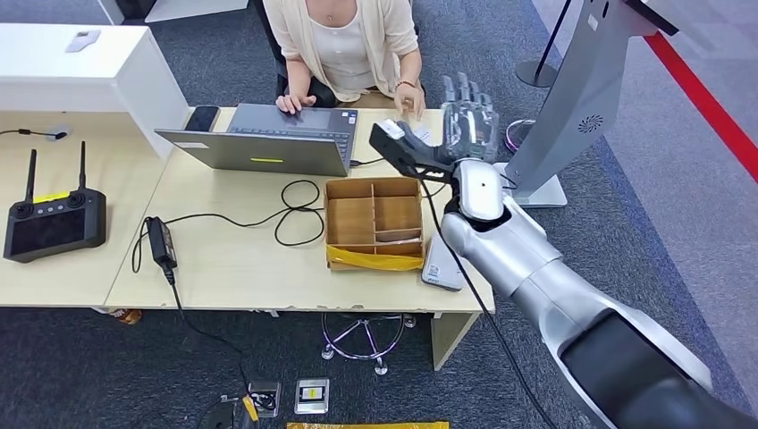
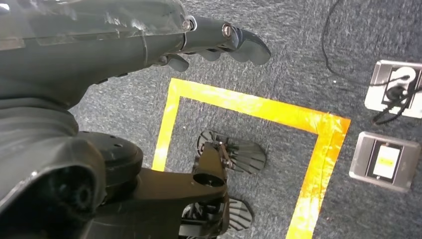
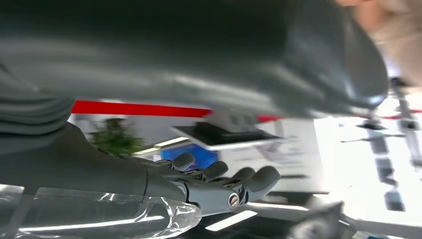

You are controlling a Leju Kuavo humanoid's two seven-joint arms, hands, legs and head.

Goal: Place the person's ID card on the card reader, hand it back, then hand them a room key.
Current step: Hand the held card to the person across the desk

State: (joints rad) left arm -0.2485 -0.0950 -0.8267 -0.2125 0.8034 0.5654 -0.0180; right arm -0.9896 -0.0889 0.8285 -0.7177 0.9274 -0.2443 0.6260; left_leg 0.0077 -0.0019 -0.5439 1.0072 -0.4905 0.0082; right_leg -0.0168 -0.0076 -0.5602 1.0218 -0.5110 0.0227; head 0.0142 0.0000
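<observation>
My right hand [image 1: 467,121] reaches over the table's far right corner toward the person, with the fingers [image 1: 471,100] stretched out and apart. In the right wrist view this hand [image 3: 214,181] has straight fingers and nothing lies between them and the thumb. The person's hand [image 1: 410,98] is held just above the table edge just left of my right hand. A pale flat card reader [image 1: 442,265] lies at the table's near right edge. My left hand [image 2: 219,42] hangs over the floor, loosely extended and holding nothing.
A cardboard box [image 1: 350,222] with compartments sits beside the reader, yellow tape along its front. An open laptop [image 1: 268,143], a looped black cable [image 1: 295,210], a power brick [image 1: 162,241] and a remote controller [image 1: 54,219] lie on the tables. A grey stand [image 1: 572,107] rises on the right.
</observation>
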